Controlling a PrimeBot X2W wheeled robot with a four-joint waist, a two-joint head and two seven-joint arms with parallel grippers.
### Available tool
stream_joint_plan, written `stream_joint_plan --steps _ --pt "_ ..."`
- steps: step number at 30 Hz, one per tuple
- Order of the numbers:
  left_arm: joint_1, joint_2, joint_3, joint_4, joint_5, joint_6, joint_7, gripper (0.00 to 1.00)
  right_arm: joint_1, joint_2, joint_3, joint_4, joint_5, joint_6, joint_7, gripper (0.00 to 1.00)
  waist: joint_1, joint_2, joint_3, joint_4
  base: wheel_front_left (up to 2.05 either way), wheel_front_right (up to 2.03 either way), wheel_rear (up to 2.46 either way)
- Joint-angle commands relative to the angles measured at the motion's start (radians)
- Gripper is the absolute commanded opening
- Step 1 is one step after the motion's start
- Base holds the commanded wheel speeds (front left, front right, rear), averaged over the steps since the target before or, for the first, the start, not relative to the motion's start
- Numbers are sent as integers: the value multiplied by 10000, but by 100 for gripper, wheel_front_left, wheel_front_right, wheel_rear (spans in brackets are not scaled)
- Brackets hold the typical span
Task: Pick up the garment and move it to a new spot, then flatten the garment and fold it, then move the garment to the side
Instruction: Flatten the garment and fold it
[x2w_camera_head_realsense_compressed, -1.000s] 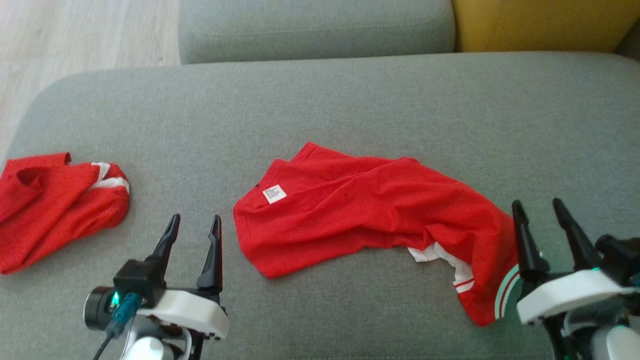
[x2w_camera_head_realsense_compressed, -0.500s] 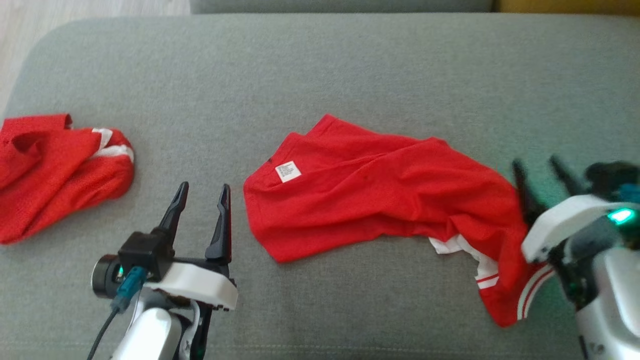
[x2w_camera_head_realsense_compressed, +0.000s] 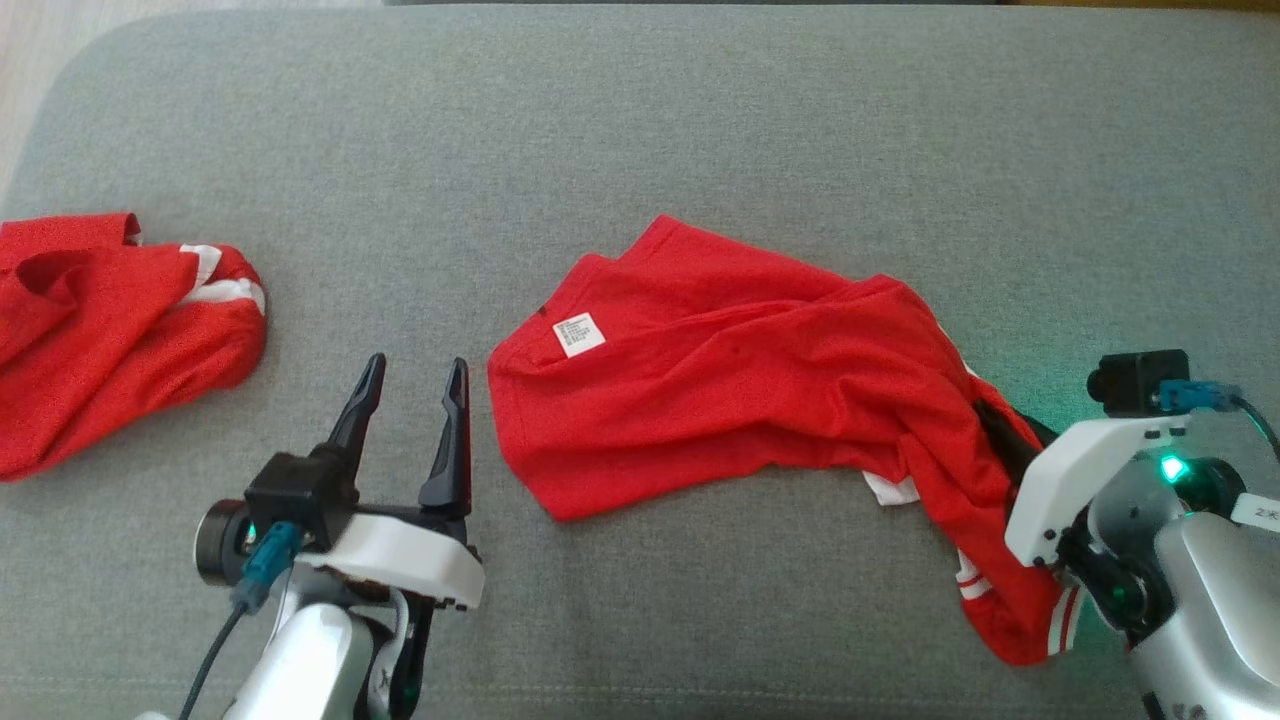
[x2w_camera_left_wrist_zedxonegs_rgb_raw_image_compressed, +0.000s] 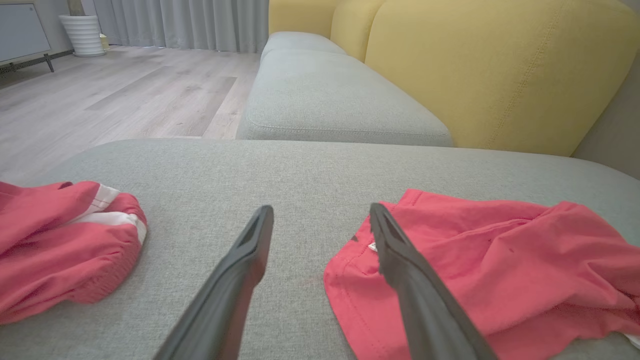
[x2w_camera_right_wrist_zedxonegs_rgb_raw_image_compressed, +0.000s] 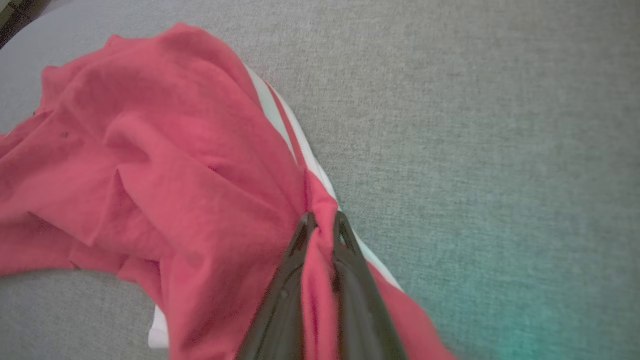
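A red garment (x2w_camera_head_realsense_compressed: 740, 390) lies on the grey sofa seat (x2w_camera_head_realsense_compressed: 700, 120), from the middle towards the front right corner. Its long axis runs left to right and slants towards the front edge at the right. The end with the white label (x2w_camera_head_realsense_compressed: 580, 334) points left. The end with white stripes hangs towards the front right, where the cloth is bunched and creased. The right end effector (x2w_camera_right_wrist_zedxonegs_rgb_raw_image_compressed: 322, 220) is closed on a ridge of this bunched cloth near the striped hem, with a red fold pinched between its two dark fingers. From the head camera those fingers are mostly buried in fabric, so how much cloth they have is hard to judge. The left end effector (x2w_camera_head_realsense_compressed: 415, 365) stands wide open and holds nothing, hovering just left of the label end, fingers pointing towards the back of the seat. A second red garment (x2w_camera_head_realsense_compressed: 110, 320) lies crumpled at the left edge, well apart from the first.
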Motion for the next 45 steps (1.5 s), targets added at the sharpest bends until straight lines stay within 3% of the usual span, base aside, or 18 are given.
stream_joint_plan --steps 1,12,17,26,33,34,35,45 --pt "-453 71 420 -265 88 -48 -119 100 160 -206 183 -303 80 75 -64 0 0 0 -15 -6 0 0 0" --pt "-423 -63 539 -217 157 -135 -133 100 -834 -364 -1157 -1066 -823 75 -2096 0 0 0 -144 -58 0 0 0" --pt "-355 -103 655 -251 211 -158 -134 100 -1597 -465 -1138 -1334 -1370 75 -2704 0 0 0 -199 -164 0 0 0" --pt "-197 -164 740 -267 274 -217 -134 100 158 -326 -185 -1603 -1789 75 -1641 0 0 0 -272 -283 0 0 0" --pt "-177 -109 845 -300 339 -248 -135 100 1976 607 -361 -1756 -1958 75 -1017 0 0 0 -210 -555 0 0 0" --pt "-179 -93 855 -301 349 -250 -135 100 2069 744 -418 -1793 -1956 75 -1046 21 0 0 -205 -592 0 0 0" --pt "-181 -78 863 -301 357 -254 -135 100 2121 849 -490 -1864 -2001 75 -1168 100 0 0 -205 -620 0 0 0" --pt "-33 55 934 -252 349 -204 -135 100 2318 1605 -1533 -3215 -2196 75 -3185 100 0 0 -509 -672 0 0 0"
